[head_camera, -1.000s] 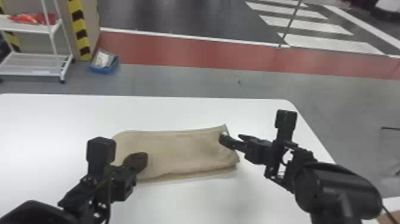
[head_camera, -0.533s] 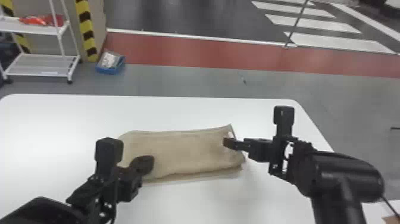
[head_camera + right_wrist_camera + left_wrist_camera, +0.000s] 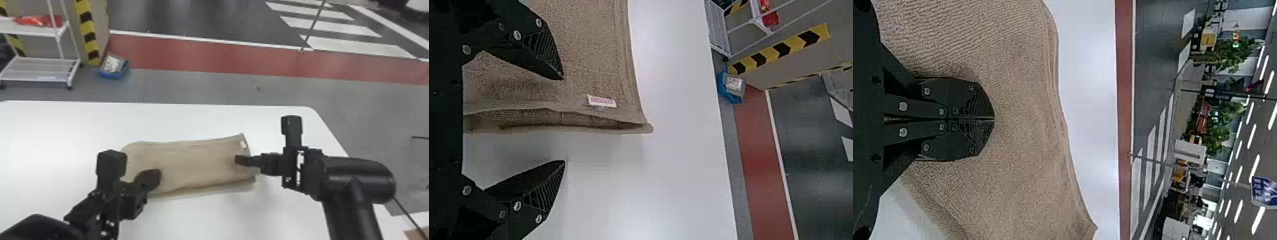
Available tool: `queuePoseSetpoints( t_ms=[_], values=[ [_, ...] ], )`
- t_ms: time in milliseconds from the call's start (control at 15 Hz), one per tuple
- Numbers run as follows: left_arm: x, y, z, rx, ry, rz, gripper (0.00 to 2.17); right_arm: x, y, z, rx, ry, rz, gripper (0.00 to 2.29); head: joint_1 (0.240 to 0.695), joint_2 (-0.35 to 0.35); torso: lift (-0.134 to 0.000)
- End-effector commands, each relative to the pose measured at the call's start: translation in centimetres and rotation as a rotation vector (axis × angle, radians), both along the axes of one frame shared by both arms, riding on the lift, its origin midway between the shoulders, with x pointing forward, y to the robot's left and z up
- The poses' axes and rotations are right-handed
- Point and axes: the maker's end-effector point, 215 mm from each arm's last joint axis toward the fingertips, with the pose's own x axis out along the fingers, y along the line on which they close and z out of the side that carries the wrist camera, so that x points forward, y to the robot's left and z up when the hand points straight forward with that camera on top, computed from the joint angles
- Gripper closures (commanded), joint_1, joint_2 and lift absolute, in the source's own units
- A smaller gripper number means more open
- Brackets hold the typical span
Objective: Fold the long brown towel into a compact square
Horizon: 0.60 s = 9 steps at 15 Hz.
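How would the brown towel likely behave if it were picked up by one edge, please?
The towel would probably sag floppily, given its softly curving edges. Its layers may separate, since they gape near the label. Its ribbed weave suggests little slipperiness.

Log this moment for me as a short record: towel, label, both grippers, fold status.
towel: folded oblong on the white table
label: white, near the towel's right end
left gripper: fingers shut, over the towel's left part
right gripper: fingers open, one over the towel, one past its right end
fold status: not yet a compact square
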Motion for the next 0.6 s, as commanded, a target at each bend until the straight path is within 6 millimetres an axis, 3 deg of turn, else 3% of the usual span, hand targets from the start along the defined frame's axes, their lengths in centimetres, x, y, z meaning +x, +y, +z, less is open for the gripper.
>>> queuePoseSetpoints(
  t_ms=[0, 267, 467, 533],
  values=[
    [-0.2, 0.2, -0.2, 0.0, 0.006, 0.0, 1.66, -0.3, 0.8, -0.4, 0.005, 0.022, 0.017, 0.47, 0.695, -0.224, -0.124],
    [-0.4, -0.1, -0.4, 0.002, 0.01, -0.006, 1.66, -0.9, 1.8, -0.2, 0.056, 0.053, 0.042, 0.61, 0.695, -0.208, -0.124],
    [-0.9, -0.2, -0.7, 0.014, 0.026, -0.012, 1.66, -1.0, 2.4, 0.4, 0.119, 0.047, 0.065, 1.01, 0.695, -0.205, -0.124],
    [-0.9, -0.1, -0.9, 0.021, 0.035, -0.012, 1.66, -1.3, 2.6, 0.5, 0.143, 0.048, 0.075, 1.03, 0.695, -0.204, -0.124]
  ],
)
